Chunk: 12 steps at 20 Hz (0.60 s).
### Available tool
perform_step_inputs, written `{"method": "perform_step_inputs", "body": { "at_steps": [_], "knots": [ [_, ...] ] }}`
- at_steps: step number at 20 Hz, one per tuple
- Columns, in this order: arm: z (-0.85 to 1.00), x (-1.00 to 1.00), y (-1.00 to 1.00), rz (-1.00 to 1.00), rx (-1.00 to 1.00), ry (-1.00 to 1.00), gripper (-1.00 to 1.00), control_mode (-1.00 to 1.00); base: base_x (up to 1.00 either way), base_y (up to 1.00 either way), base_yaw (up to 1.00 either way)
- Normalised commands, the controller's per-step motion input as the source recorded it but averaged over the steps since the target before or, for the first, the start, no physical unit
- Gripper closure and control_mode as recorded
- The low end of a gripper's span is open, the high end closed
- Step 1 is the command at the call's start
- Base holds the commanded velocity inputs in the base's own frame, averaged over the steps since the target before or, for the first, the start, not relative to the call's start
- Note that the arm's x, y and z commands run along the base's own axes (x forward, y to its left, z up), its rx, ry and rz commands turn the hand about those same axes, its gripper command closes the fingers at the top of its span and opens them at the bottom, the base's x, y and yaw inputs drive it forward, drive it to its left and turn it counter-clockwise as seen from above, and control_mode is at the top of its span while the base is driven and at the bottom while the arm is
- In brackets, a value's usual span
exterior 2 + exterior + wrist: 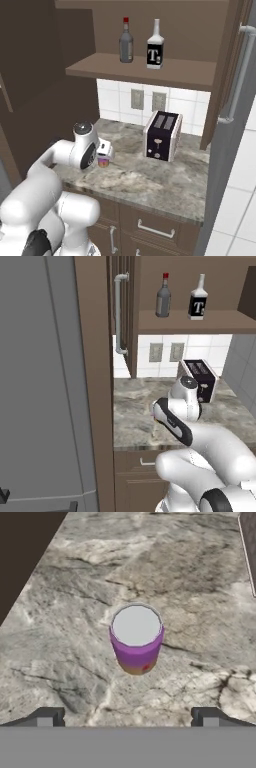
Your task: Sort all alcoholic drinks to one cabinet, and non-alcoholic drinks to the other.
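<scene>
From my remote station I see the gripper point(127, 717) hanging above the marble counter point(150, 182), its jaws spread wide and holding nothing. Directly beneath it the purple can point(136, 638) stands upright near the counter's left end, well left of the toaster point(162, 135). On the open cabinet shelf point(145, 70) above, the grey red-capped bottle point(126, 42) and the black-labelled square bottle point(155, 46) stand side by side.

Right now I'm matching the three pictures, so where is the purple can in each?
Left base view: I cannot make it out.
Right base view: purple can on the counter, beside the arm's hand.
Hand view: centre, upright, ahead of the open gripper.
Shared landmark: the toaster.
</scene>
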Motion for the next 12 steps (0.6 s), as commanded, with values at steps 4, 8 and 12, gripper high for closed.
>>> {"method": "perform_step_inputs", "body": {
  "at_steps": [4, 8, 12],
  "knots": [
    [-0.31, 0.14, 0.0, 0.0, 0.0, 0.03, -1.0, -1.0, 0.0, 0.0, 0.0],
    [-0.12, 0.06, 0.0, 0.0, 0.0, 0.0, -1.0, -1.0, 0.0, 0.0, 0.0],
    [-0.09, 0.06, 0.0, 0.0, 0.0, 0.0, -1.0, -1.0, 0.0, 0.0, 0.0]
  ]
}}
